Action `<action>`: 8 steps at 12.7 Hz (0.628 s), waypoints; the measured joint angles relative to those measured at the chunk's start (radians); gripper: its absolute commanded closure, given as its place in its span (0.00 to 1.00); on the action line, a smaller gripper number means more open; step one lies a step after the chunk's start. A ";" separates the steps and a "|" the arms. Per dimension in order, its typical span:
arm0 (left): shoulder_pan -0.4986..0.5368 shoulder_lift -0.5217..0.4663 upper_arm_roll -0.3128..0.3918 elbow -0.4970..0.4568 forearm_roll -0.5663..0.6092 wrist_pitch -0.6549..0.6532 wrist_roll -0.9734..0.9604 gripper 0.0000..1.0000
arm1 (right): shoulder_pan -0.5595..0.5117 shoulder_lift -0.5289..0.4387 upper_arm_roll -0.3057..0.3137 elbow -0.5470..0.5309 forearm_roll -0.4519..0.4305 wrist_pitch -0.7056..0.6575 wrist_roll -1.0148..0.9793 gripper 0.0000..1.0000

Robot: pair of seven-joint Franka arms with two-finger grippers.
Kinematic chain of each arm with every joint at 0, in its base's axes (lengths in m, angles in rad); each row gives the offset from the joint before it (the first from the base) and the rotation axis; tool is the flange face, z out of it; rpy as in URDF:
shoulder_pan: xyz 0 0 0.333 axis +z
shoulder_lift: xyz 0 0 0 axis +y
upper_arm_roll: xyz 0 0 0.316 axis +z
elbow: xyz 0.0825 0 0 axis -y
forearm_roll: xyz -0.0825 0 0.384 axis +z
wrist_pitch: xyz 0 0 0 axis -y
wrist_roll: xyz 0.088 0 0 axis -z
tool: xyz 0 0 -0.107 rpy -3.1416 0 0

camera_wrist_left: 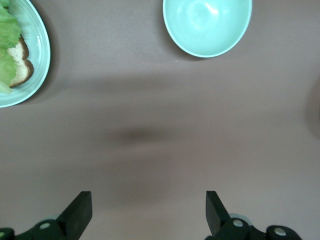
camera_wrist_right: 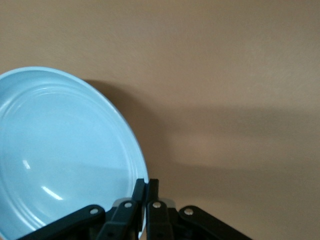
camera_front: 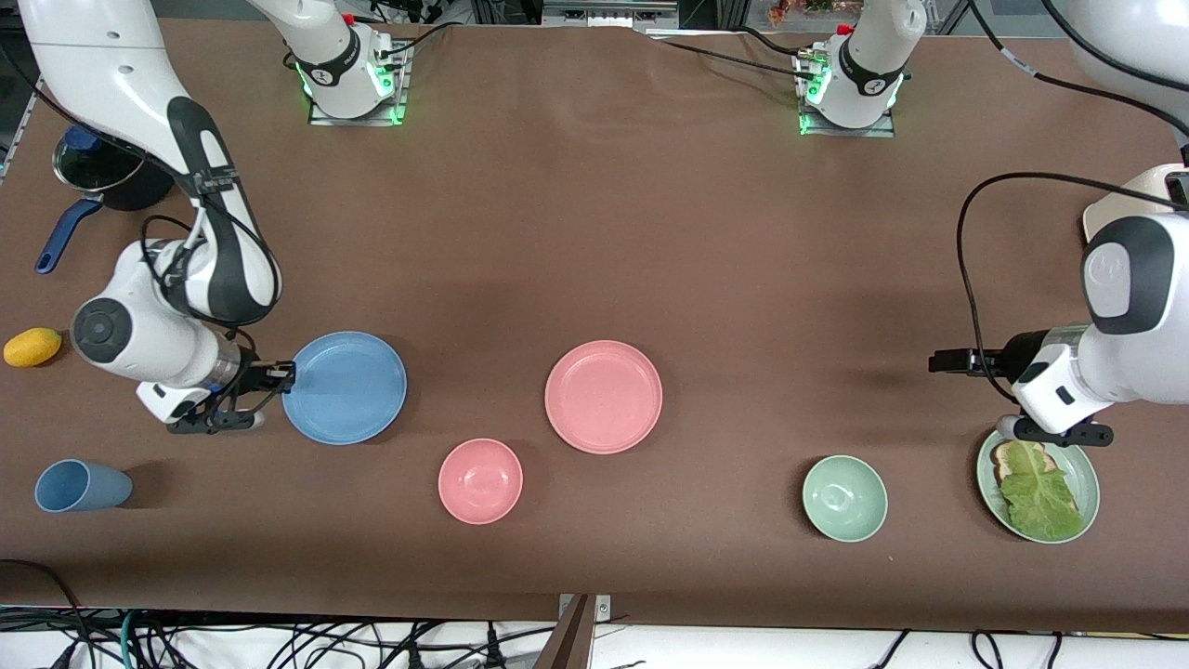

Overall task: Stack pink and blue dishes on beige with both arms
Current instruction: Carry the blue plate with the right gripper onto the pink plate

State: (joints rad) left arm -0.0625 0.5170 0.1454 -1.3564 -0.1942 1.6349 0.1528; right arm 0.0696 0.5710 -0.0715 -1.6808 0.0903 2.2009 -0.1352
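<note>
Right gripper [camera_wrist_right: 146, 192] jaws pinch the rim of the flat sky-blue matte plate [camera_wrist_right: 65, 160] at the right arm's end; so thin a hold may slip. Left gripper [camera_wrist_left: 147, 200] moves, jaws spread, over the brown bench [camera_wrist_left: 160, 100]. The flat pastel-pink plate [camera_front: 604, 397] lies mid-bench; no beige plate shows.

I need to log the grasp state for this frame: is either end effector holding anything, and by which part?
The right end effector is shut on the blue plate, pinching its rim. The left end effector is open over bare table, holding nothing.
</note>
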 measured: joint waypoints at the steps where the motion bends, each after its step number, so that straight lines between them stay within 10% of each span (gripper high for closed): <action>1: 0.000 -0.022 -0.002 0.001 0.000 -0.012 0.000 0.00 | 0.001 -0.006 0.008 0.057 0.000 -0.063 0.000 1.00; 8: 0.010 -0.166 -0.008 0.002 0.074 -0.079 -0.001 0.00 | 0.051 -0.011 0.149 0.200 0.004 -0.199 0.143 1.00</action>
State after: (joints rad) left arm -0.0522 0.3512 0.1369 -1.3540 -0.1200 1.5559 0.1521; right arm 0.1204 0.5600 0.0775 -1.4811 0.0940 2.0017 0.0076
